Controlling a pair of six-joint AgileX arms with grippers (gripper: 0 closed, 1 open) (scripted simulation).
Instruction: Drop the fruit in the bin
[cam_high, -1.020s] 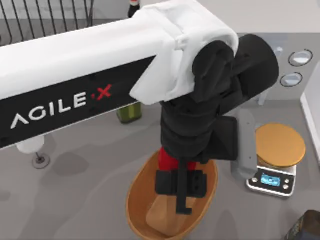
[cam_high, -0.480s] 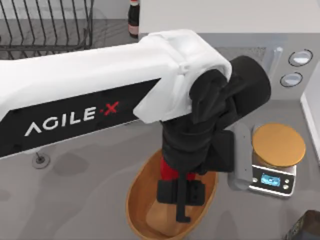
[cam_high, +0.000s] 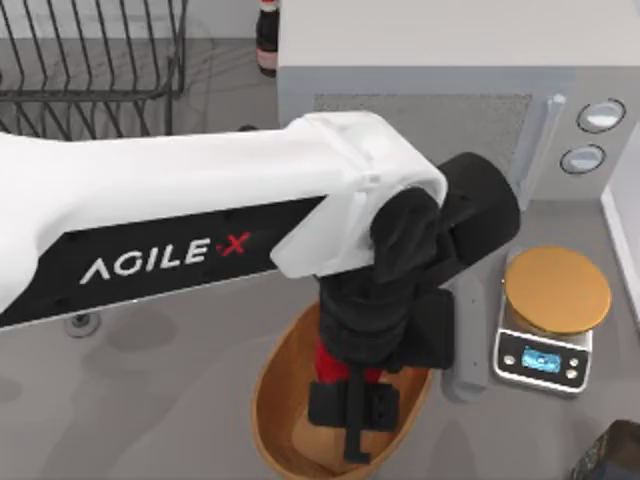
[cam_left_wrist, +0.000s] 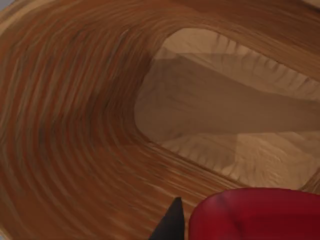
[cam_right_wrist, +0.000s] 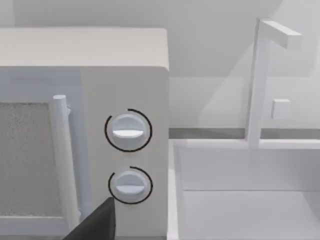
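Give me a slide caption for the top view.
Left pincer lowers red fruit into the wooden bin, beside a scale and microwave.

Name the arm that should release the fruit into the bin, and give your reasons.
Left. The left gripper hangs over the bin with the fruit between its fingers, above the bin's flat base. The right arm is parked facing the microwave, so it would probably have to travel first.

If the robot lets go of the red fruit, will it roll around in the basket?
Probably a little. The fruit looks round and glossy, so it could roll or slip easily. The basket has sloping ribbed sides and a flat base, so it would likely settle there. The left gripper holds it low over the base, so bouncing seems unlikely.
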